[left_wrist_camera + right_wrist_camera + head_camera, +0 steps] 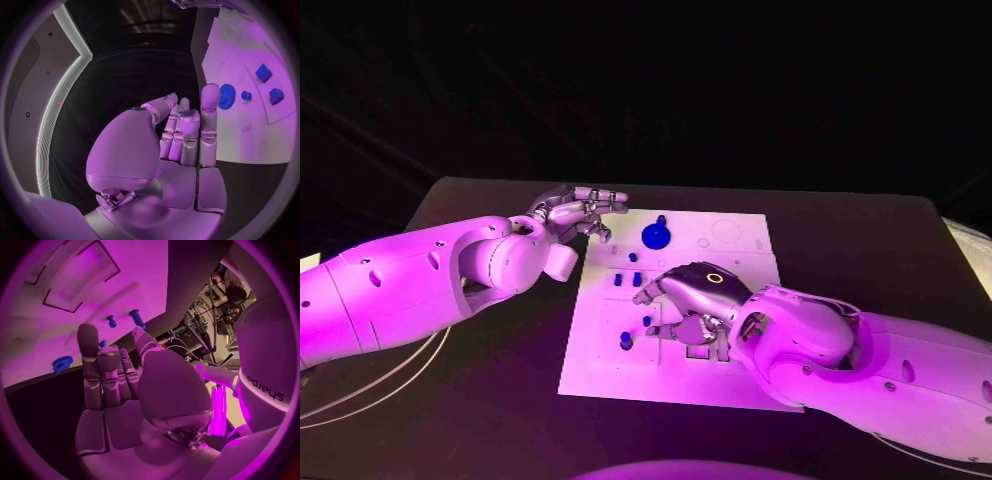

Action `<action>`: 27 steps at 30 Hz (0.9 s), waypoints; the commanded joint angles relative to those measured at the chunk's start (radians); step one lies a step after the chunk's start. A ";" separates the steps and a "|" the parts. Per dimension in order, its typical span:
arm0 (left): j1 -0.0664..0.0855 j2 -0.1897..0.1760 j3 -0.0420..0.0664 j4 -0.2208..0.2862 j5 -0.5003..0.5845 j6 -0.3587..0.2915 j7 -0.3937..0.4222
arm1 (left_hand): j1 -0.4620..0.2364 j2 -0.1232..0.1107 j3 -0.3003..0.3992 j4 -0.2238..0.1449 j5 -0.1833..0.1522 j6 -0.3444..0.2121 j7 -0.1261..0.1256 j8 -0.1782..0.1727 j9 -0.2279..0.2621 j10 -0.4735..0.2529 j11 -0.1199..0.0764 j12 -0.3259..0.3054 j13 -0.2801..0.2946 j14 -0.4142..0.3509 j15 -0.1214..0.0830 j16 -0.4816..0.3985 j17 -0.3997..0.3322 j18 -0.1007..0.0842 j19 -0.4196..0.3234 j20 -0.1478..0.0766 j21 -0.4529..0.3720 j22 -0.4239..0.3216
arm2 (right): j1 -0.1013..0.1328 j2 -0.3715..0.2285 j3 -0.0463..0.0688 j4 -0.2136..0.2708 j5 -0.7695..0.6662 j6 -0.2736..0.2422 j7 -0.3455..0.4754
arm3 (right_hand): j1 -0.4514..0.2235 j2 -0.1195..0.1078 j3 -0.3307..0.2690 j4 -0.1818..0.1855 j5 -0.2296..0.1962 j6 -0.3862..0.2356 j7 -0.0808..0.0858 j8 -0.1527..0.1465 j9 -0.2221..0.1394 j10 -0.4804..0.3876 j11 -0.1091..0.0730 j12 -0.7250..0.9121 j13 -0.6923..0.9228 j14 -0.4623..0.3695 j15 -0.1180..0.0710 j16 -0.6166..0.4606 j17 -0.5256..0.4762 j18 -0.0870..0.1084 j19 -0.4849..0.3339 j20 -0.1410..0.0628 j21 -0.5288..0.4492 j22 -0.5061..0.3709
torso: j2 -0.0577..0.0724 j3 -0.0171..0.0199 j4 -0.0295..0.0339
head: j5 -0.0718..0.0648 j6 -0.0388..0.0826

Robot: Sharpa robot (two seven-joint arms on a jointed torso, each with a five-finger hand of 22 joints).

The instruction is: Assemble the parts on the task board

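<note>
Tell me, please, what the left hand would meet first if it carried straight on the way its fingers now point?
Probably the blue gear: the left hand holds nothing, and its fingertips point at the task board with the gear just beyond them. Height above the board is unclear.

One white rectangular task board [733, 375] lies on one black table [473, 400]. Two silver many-fingered hands are over it: the left hand [577, 212] at the board's far corner and the right hand [687, 300] above its middle. One blue toothed gear [656, 235] lies just beside the left hand's fingertips. At least four small blue plastic pegs [633, 257] stand between the two hands and beside the right hand. Near the gear, the left wrist view shows two blue block-shaped parts [263, 73].
</note>
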 commanded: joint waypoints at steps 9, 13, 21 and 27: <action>0.000 -0.007 0.000 0.005 -0.004 0.012 0.010 | 0.002 0.005 -0.005 -0.003 -0.003 -0.010 0.000 0.004 -0.001 -0.009 0.001 0.005 0.001 -0.006 0.002 0.001 -0.001 0.019 -0.002 0.004 -0.004 -0.001 | 0.064 -0.294 -0.001 0.112 0.351 -0.059 -0.138 | -0.076 -0.023 -0.042 0.060 0.081 0.105 -0.035 0.061 0.013 0.352 -0.077 0.365 0.229 0.084 -0.067 0.304 0.339 -0.071 0.167 -0.051 0.323 0.458 | -0.006 -0.0064 -0.0154 | -0.054 0.027; 0.000 -0.008 0.000 0.007 -0.004 0.010 0.013 | 0.003 0.005 -0.005 -0.004 -0.003 -0.010 0.000 0.005 -0.001 -0.009 0.002 0.007 0.001 -0.006 0.002 0.001 -0.002 0.019 -0.002 0.004 -0.004 -0.002 | 0.066 -0.363 -0.018 0.129 0.354 -0.039 -0.209 | -0.110 -0.022 -0.096 0.099 0.133 0.117 -0.047 0.104 0.024 0.449 -0.086 0.809 0.782 0.093 -0.064 0.390 0.446 -0.083 0.182 -0.060 0.385 0.551 | -0.009 -0.0064 -0.0287 | -0.058 0.028; -0.001 -0.009 -0.002 0.007 -0.004 0.008 0.017 | 0.004 0.005 -0.005 -0.004 -0.003 -0.010 0.000 0.005 -0.001 -0.009 0.002 0.007 0.001 -0.006 0.002 0.001 -0.002 0.019 -0.002 0.004 -0.004 -0.002 | 0.051 -0.400 -0.034 0.134 0.266 0.028 -0.319 | -0.172 -0.020 -0.185 0.185 0.249 0.099 -0.053 0.157 0.046 0.448 -0.084 0.942 0.972 0.092 -0.067 0.427 0.492 -0.088 0.179 -0.056 0.410 0.586 | -0.014 -0.0065 -0.0392 | -0.057 0.029; -0.002 -0.011 -0.004 0.009 -0.004 0.009 0.017 | 0.004 0.005 -0.005 -0.004 -0.003 -0.010 0.000 0.005 -0.001 -0.009 0.002 0.007 0.001 -0.006 0.002 0.001 -0.002 0.019 -0.002 0.004 -0.004 -0.002 | 0.038 -0.391 -0.038 0.134 0.228 0.048 -0.348 | -0.166 -0.021 -0.215 0.213 0.245 0.077 -0.051 0.174 0.054 0.442 -0.081 0.951 0.996 0.092 -0.064 0.433 0.498 -0.087 0.176 -0.056 0.414 0.590 | -0.013 -0.0069 -0.0362 | -0.057 0.027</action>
